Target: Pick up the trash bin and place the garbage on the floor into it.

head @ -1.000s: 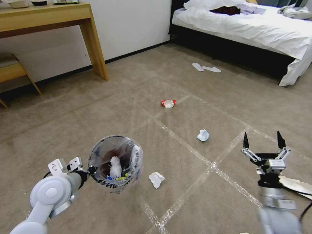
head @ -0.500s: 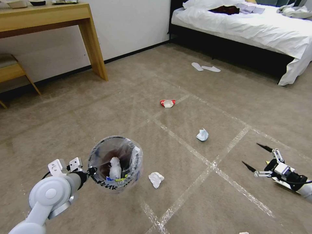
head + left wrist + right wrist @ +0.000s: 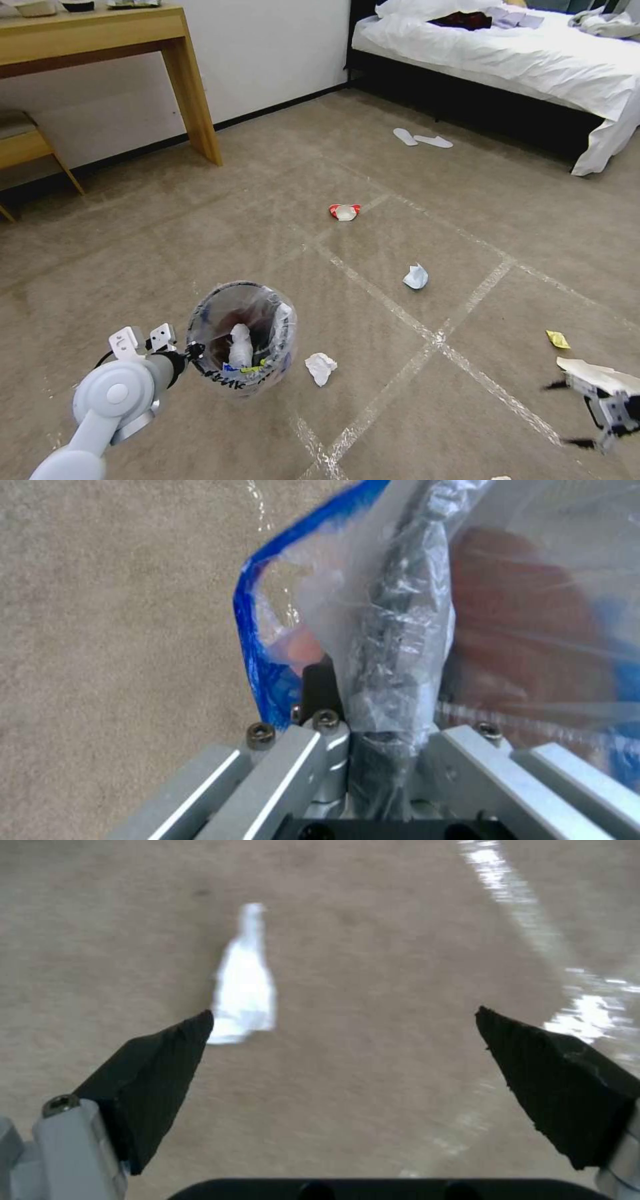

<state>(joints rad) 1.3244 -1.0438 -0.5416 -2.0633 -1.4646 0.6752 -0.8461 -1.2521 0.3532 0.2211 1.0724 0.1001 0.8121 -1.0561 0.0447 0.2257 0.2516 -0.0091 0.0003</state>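
At the lower left of the head view, the left hand [image 3: 190, 349] is clamped on the rim of the small round trash bin lined with a crinkled clear plastic bag printed in black [image 3: 241, 339], holding it above the beige-brown carpet floor crossed by shiny tape strips [image 3: 200, 227]; the left wrist view shows the bagged rim [image 3: 393, 645] pinched between that hand's fingers. Inside the bin sits one white tissue wad. On the floor to its right lie six pieces of garbage: one crumpled white tissue [image 3: 321, 368] just beside the bin, one crushed red-white paper bowl [image 3: 345, 212] farther off, one bluish paper wad [image 3: 416, 277], one white piece at the view's bottom edge, one small yellow wrapper [image 3: 557, 339], and one white paper sheet [image 3: 600, 375]. The right hand [image 3: 568, 415] hangs low at the right edge beside that sheet, its two black fingertips [image 3: 167, 1060] spread wide apart and empty. Two white slippers [image 3: 421, 139] lie near the bed [image 3: 533, 60].
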